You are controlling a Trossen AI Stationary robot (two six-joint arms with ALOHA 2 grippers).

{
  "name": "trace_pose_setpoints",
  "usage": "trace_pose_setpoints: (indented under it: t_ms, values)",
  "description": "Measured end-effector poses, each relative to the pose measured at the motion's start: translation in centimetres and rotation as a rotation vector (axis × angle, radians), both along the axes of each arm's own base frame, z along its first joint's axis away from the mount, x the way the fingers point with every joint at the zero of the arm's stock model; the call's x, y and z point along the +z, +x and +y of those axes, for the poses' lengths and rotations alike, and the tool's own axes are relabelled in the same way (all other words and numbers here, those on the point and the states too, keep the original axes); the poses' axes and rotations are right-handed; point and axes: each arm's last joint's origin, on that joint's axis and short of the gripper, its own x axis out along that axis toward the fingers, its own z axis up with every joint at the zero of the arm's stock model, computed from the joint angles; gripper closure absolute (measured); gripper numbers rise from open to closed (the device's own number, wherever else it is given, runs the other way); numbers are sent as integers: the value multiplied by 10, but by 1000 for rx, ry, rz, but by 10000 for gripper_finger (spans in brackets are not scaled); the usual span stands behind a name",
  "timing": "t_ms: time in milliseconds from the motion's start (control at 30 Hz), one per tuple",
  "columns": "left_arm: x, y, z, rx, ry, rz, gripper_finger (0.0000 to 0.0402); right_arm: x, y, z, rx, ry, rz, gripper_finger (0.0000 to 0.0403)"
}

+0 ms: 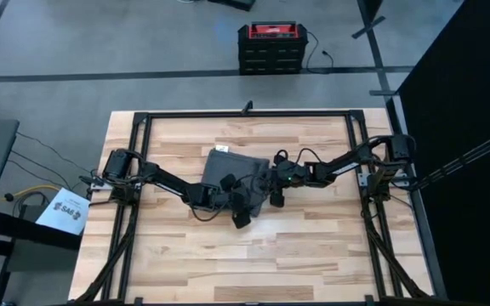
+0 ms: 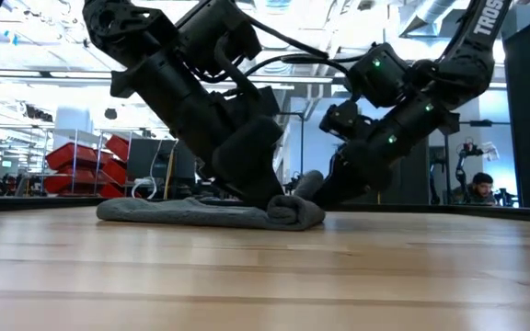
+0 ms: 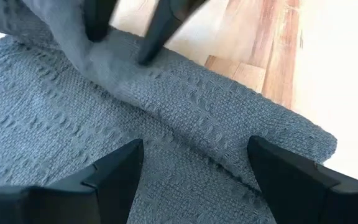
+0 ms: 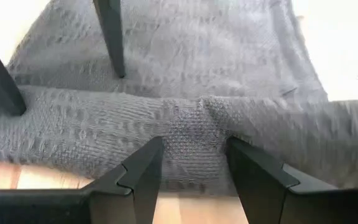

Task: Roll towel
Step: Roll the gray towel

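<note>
Partly rolled grey towel [image 2: 212, 213] (waffle-textured)

towel [image 1: 235, 166] partly hidden under both arms

Red-topped black case [image 1: 268, 47] beyond wooden table [image 1: 313, 255]

The towel [image 1: 232, 166] lies on the table [image 1: 313, 246], near its middle and toward the far edge. Its right edge is turned up into a roll [image 2: 293, 211]. The left gripper [image 1: 238, 197] sits over that roll from the towel's left; the right gripper [image 1: 272, 189] meets it from the towel's right. A case [image 1: 270, 47] stands on the floor beyond the table, behind the towel.
</note>
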Motion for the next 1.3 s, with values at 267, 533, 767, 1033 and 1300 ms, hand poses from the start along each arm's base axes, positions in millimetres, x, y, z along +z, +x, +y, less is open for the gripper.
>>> trace_pose_setpoints:
  t_ms: [267, 533, 767, 1033, 1300]
  values:
    - [0, 0, 0, -12, 6, 2, 122, 20, 8, -7, 3, -50, -68, 232]
    - [-1, 0, 0, -12, 6, 2, 122, 33, 18, -18, 3, -97, -97, 232]
    - [-1, 0, 0, -11, 5, 2, 122, 34, 18, -33, -29, -120, -97, 232]
    - [-1, 0, 0, -7, 1, 2, 122, 10, 21, -43, -50, -110, -50, 232]
    - [-1, 0, 0, 3, -8, 1, 122, 8, 15, -60, -111, -104, -26, 232]
